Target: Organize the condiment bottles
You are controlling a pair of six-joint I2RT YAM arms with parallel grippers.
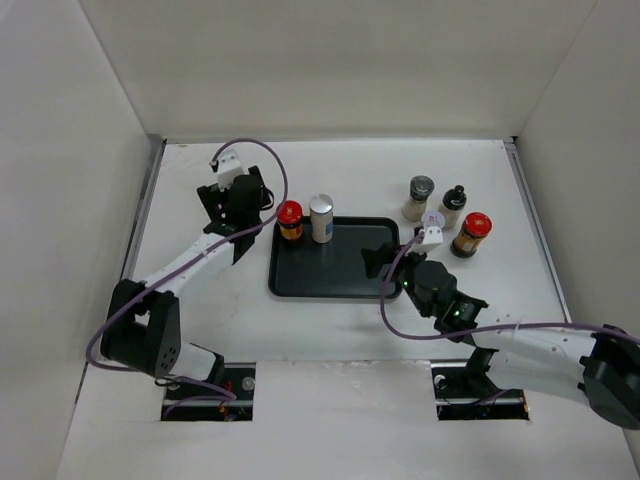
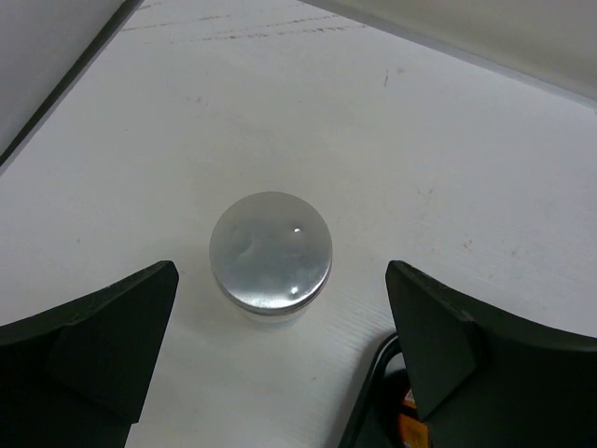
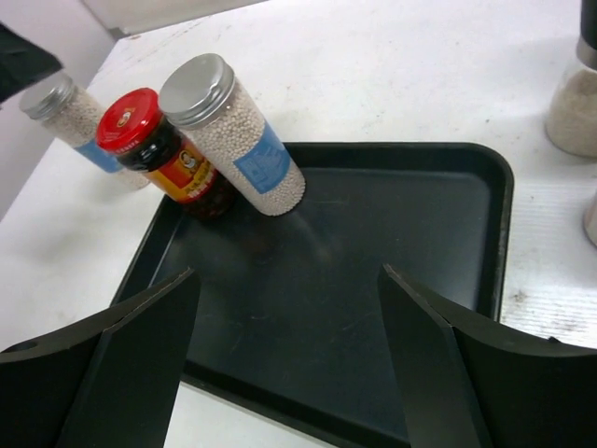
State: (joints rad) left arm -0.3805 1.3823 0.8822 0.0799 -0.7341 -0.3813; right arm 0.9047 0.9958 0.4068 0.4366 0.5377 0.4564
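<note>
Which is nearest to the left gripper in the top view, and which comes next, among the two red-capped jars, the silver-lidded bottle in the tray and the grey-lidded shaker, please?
1. Tray's red-capped jar: far-left corner of the tray, just right of the left gripper.
2. Silver-lidded bottle: beside that jar, in the tray.
3. Grey-lidded shaker: off the tray, past its far-right corner.
4. Right-hand red-capped jar: farthest right.

Bright, even light from overhead washes the white table (image 1: 320, 330), leaving only soft, short shadows. Small glints sit on the silver-lidded jar (image 2: 270, 250). The black tray (image 3: 373, 271) has a dull sheen. At the tray's far left corner the tall bottle (image 3: 247, 145) leans, bent by wide-lens distortion. The dark jaws look slightly soft.
</note>
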